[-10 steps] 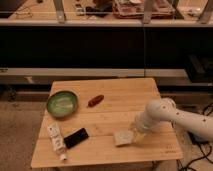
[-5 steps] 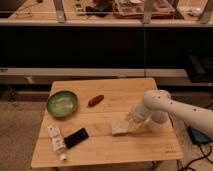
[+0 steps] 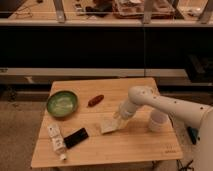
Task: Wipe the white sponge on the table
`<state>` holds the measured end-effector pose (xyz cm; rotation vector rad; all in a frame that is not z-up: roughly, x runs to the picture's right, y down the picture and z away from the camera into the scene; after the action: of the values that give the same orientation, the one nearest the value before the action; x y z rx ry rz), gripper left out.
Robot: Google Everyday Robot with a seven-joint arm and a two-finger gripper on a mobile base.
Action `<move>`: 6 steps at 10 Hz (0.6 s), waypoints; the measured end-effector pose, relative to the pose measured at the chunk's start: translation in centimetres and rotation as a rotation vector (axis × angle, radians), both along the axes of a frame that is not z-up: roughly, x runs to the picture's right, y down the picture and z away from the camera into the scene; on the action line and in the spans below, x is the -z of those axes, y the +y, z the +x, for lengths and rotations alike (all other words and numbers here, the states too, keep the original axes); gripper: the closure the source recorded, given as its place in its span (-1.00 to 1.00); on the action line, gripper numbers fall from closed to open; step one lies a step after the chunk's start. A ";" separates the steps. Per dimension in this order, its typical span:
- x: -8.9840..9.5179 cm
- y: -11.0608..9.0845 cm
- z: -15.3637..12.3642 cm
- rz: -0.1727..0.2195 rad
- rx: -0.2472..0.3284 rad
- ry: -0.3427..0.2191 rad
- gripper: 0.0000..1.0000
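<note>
The white sponge (image 3: 109,125) lies flat on the light wooden table (image 3: 140,145), a little right of its middle. My gripper (image 3: 118,118) comes in from the right on a white arm and presses down on the sponge's right upper edge, shut on it. The fingertips are hidden behind the wrist and the sponge.
A green bowl (image 3: 62,103) stands at the table's left back. A reddish-brown oblong item (image 3: 95,100) lies right of it. A black flat rectangle (image 3: 75,137) and a white printed tube (image 3: 56,141) lie at the front left. A white cup (image 3: 158,120) stands beside the arm. Dark shelving runs behind.
The gripper has slid the sponge leftward and slightly away from the front edge across the table. The other objects have stayed put.
</note>
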<state>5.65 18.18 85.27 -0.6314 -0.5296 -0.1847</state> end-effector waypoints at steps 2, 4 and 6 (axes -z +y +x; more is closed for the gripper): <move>0.3 0.9 -2.2 -0.001 0.048 -0.046 0.90; 1.6 1.8 -4.2 0.014 0.083 -0.107 0.90; 3.6 4.1 -5.0 0.015 0.142 -0.148 0.90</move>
<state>0.64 22.27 81.70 -0.6440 -0.6258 -0.3713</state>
